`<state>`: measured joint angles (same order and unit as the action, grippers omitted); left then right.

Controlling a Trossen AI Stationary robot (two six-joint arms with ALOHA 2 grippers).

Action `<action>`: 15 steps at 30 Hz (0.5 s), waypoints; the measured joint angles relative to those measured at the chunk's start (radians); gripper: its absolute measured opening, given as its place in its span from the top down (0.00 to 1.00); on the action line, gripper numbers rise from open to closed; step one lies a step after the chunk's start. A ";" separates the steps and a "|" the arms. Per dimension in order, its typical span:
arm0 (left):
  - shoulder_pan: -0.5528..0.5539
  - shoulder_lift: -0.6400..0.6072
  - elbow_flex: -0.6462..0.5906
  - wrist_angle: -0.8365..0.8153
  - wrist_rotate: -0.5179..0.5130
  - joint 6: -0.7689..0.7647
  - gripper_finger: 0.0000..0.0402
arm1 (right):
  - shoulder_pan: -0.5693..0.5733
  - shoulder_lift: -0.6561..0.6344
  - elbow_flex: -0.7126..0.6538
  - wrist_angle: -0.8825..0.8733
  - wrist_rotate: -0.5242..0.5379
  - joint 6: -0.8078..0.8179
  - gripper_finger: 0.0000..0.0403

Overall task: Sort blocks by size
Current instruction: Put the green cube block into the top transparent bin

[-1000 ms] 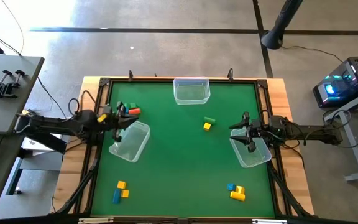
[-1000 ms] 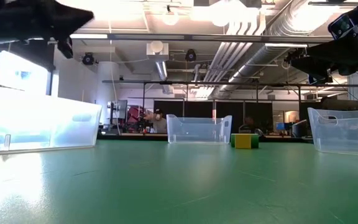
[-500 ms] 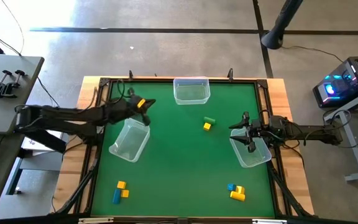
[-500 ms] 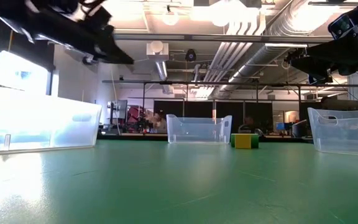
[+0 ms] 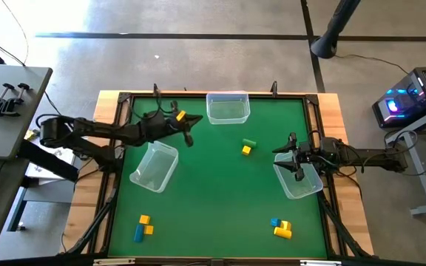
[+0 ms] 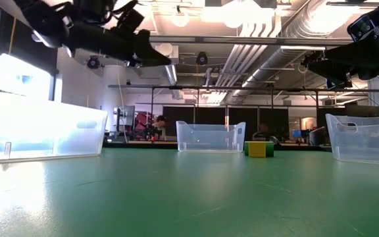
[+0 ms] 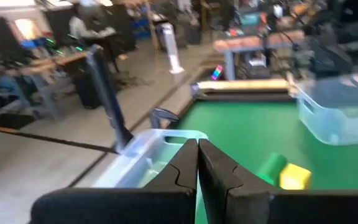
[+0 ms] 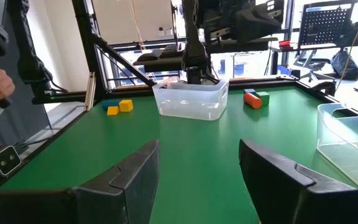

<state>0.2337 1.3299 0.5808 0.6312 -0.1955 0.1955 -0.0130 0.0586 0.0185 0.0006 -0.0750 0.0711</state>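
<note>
Left tool [image 5: 188, 137] hovering closed, empty, above worktop [image 5: 213, 199]. Green block [image 5: 249, 142] and yellow block [image 5: 246, 150] lying ahead, touching. Right tool [image 5: 297, 171] waiting open over bin [image 5: 302, 185]. Blocks likely light, rigid, smooth: pinching flat opposite faces advised.

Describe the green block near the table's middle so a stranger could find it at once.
Start at the clear bin at the table's far edge. Just toward the right arm's side sits a pair of blocks. The green block is the one touching the yellow block, farther from the camera.
</note>
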 joint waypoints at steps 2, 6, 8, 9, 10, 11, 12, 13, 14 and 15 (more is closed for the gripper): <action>-0.029 -0.010 0.040 -0.107 0.011 0.002 1.00 | 0.000 0.000 0.000 0.000 0.000 0.000 0.47; -0.114 -0.056 0.107 -0.400 -0.003 0.061 1.00 | 0.000 0.000 0.000 0.000 0.000 0.000 0.47; -0.159 -0.079 0.122 -0.525 -0.066 0.068 1.00 | 0.000 0.000 0.000 0.000 0.000 0.000 0.47; -0.178 -0.092 0.124 -0.569 -0.119 0.050 1.00 | 0.000 0.000 0.000 0.000 0.000 0.000 0.47; -0.194 -0.107 0.124 -0.623 -0.187 0.023 1.00 | 0.000 0.000 0.000 0.000 0.000 0.000 0.47; -0.200 -0.124 0.124 -0.681 -0.249 -0.014 1.00 | 0.000 0.000 0.000 0.000 0.000 0.000 0.47; -0.198 -0.142 0.124 -0.740 -0.301 -0.053 1.00 | 0.000 0.000 0.000 0.000 0.000 0.000 0.47; -0.187 -0.160 0.123 -0.791 -0.341 -0.089 1.00 | 0.000 0.000 0.000 0.000 0.000 0.000 0.47; -0.166 -0.179 0.123 -0.828 -0.369 -0.126 1.00 | 0.000 0.000 0.000 0.000 0.000 0.000 0.47; -0.135 -0.198 0.123 -0.854 -0.385 -0.164 1.00 | 0.000 0.000 0.000 0.000 0.000 0.000 0.47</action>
<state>0.0991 1.1322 0.7038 -0.2223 -0.5801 0.0313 -0.0132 0.0586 0.0185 0.0010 -0.0750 0.0711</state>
